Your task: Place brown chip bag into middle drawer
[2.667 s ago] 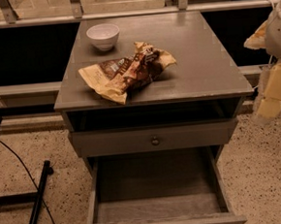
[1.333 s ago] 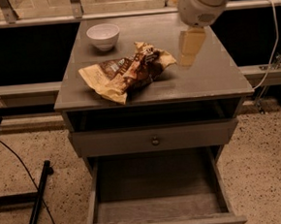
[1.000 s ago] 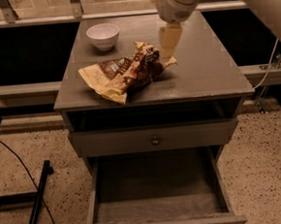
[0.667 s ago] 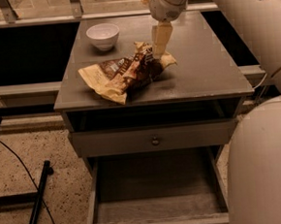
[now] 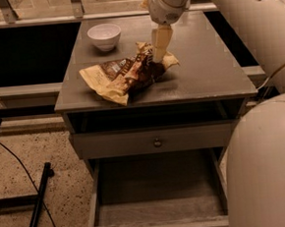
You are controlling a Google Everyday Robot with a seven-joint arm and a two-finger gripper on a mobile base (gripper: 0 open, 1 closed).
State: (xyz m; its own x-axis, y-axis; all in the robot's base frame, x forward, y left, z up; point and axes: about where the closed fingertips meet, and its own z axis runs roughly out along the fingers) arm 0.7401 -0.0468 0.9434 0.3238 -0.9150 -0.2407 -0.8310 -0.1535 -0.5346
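The tool [image 5: 158, 57] points down over the desk [image 5: 213, 75], its tip at the right end of the brown chip bag [image 5: 125, 77], which lies crumpled on the desk's top. Whether the tool is open I cannot tell. Under the desk's top the middle drawer [image 5: 159, 200] stands pulled out.

grey surface [image 5: 213, 75] is carrying brown chip bag [image 5: 125, 77] mid-left, white bowl [image 5: 104, 35] sitting rear-left; tool [image 5: 160, 47] is hanging over bag's right end

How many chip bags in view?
1. The brown chip bag lies on the cabinet top near the white bowl, gripper over its right end. None in the open middle drawer; the knobbed drawer's inside is hidden.
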